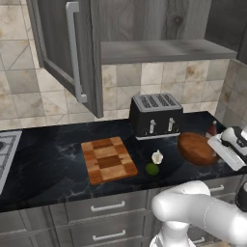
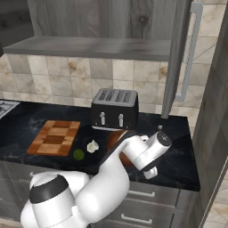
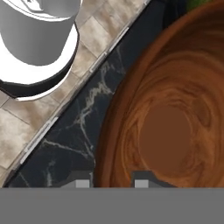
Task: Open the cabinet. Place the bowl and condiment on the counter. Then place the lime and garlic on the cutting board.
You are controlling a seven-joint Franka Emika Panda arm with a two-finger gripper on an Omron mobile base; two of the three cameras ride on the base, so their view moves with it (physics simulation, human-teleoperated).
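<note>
The tall dark grey wood-grain wall cabinet (image 1: 72, 53) stands open, its door with the long silver bar handle swung out above and to the left of the black four-slot toaster (image 1: 155, 115); its grey shelf above the toaster is bare where it shows. The toaster stands at the back of the black marble table (image 1: 48, 154) with thin white veins.

The wide round reddish-brown wooden bowl (image 1: 195, 148) sits on the table just right of the toaster and in front of it. The small dark red-brown condiment bottle (image 1: 212, 128) stands just behind the bowl, to the toaster's right, partly hidden by the robot's hand. The gripper (image 3: 108, 180) is at the bowl's right rim: in the hand view one small dark tip lies outside the rim and the other inside it, so the rim runs between them. Whether the tips actually press on the wood cannot be told.

The small white garlic bulb (image 1: 157, 157) lies on the table in front of the toaster, and the small round green lime (image 1: 152, 169) lies just in front of the garlic. The checkered light and dark brown wooden cutting board (image 1: 108, 159) lies flat to the toaster's front left, near the garlic and lime but apart from them.
</note>
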